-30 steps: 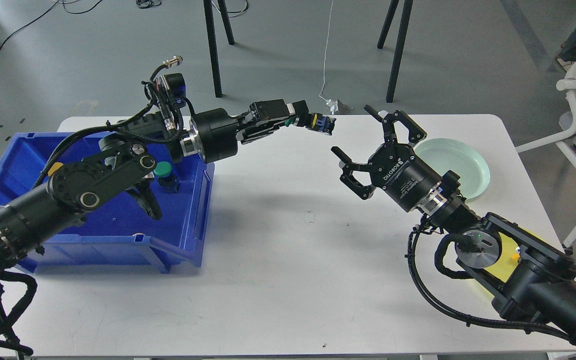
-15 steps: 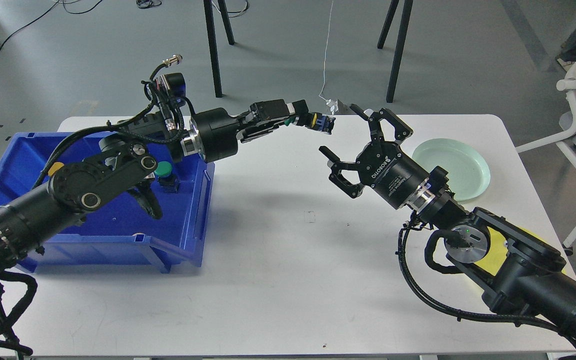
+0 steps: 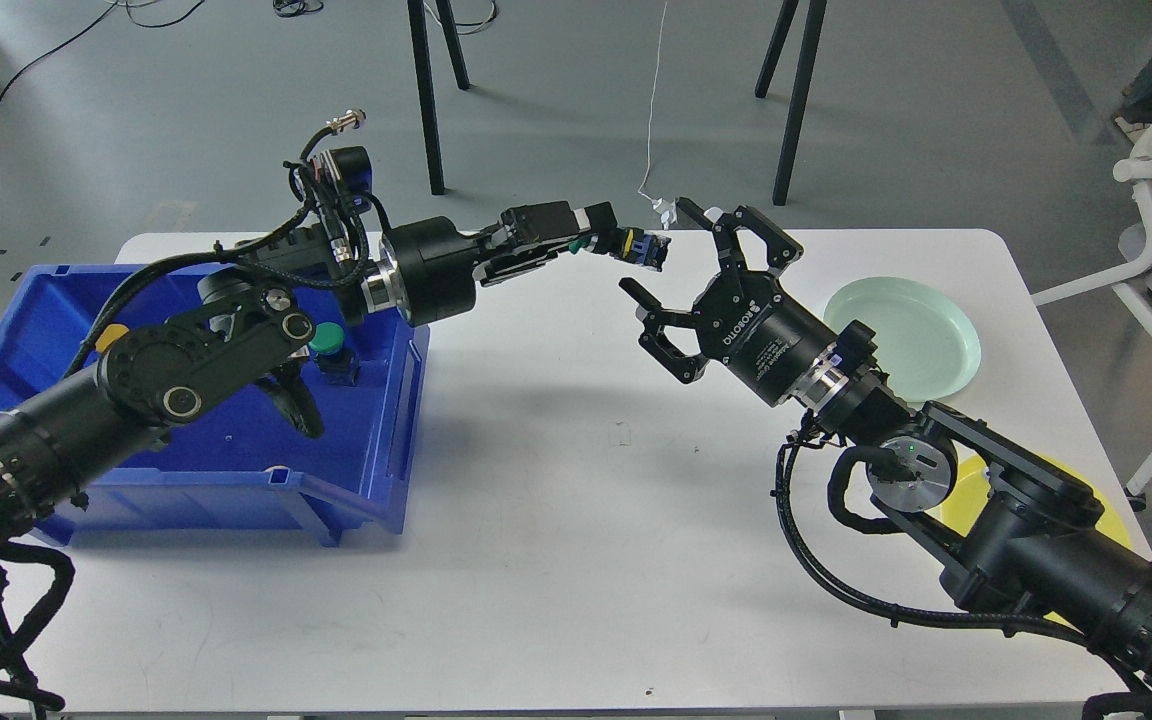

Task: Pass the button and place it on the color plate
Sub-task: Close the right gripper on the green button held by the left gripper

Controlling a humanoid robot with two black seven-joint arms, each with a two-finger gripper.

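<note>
A white table [image 3: 556,560] seen from above holds a blue bin [image 3: 26,340] on its left side and a pale green plate [image 3: 921,330] at its far right. Part of a yellow plate [image 3: 1106,500] shows nearer on the right, mostly hidden under the right arm.

The left arm reaches from the bin toward the far middle of the table, stretched nearly level. The left gripper [image 3: 608,240] is clamped on a small button [image 3: 642,247], which has a green cap and a dark blue body and is held in the air above the table. The button's long axis runs left to right, its blue end pointing right, out past the fingertips.

The right gripper [image 3: 671,262] has its fingers spread wide apart and holds nothing. It is tilted up and to the left, mouth facing the button. The button lies just to its left, near the gap between the spread fingers but apparently not yet inside it and not touching them.

The handover probably turns on this: the right gripper needs to slide left along the button's axis until the blue end sits between its fingers. A second button with a green cap [image 3: 326,340] rests in the bin.
</note>
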